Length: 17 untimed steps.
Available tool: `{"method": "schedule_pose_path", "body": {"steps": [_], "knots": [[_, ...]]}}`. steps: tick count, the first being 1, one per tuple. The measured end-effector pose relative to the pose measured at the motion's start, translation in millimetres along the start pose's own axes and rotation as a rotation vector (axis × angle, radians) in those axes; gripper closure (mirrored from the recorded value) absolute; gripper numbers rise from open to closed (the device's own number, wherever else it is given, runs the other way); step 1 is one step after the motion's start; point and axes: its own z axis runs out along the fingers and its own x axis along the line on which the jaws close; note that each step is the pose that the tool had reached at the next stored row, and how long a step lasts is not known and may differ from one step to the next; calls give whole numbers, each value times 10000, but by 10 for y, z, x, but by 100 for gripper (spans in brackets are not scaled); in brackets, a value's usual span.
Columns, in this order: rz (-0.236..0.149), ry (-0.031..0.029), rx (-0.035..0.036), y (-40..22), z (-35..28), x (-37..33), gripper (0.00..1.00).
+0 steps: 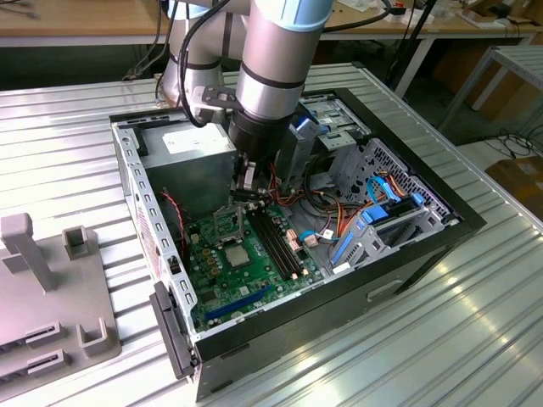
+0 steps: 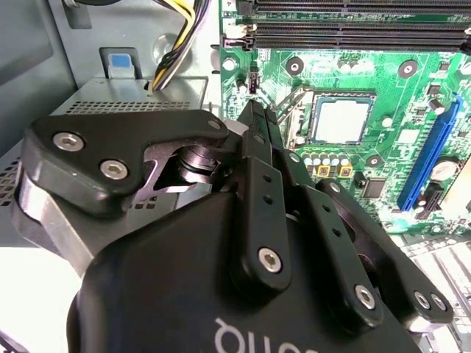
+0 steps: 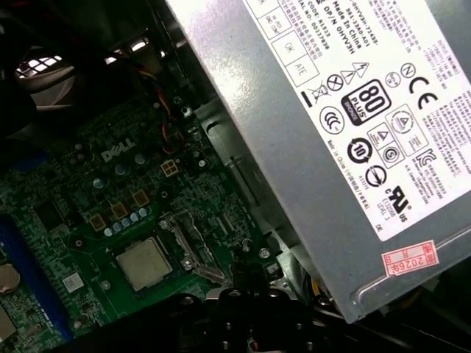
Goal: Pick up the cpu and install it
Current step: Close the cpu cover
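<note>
Ribbed metal table point(image 1: 475, 322) holds your open case point(image 1: 424, 246); cpu point(image 2: 340, 120) sits in its socket, gripper point(image 2: 259, 118) closed empty beside it.

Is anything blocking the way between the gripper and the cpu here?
The socket's raised metal frame stands between them. The cpu lies flat in its socket on the green board, top uncovered, in both wrist views. The gripper, fingers together, sits just beside the socket.
</note>
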Motion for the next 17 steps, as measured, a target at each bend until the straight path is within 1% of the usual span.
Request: {"method": "schedule_pose_path", "body": {"steps": [10, 17], "knots": [[-175, 20, 10, 5, -4, 6, 85], [-261, 26, 14, -7, -4, 33, 85]]}}
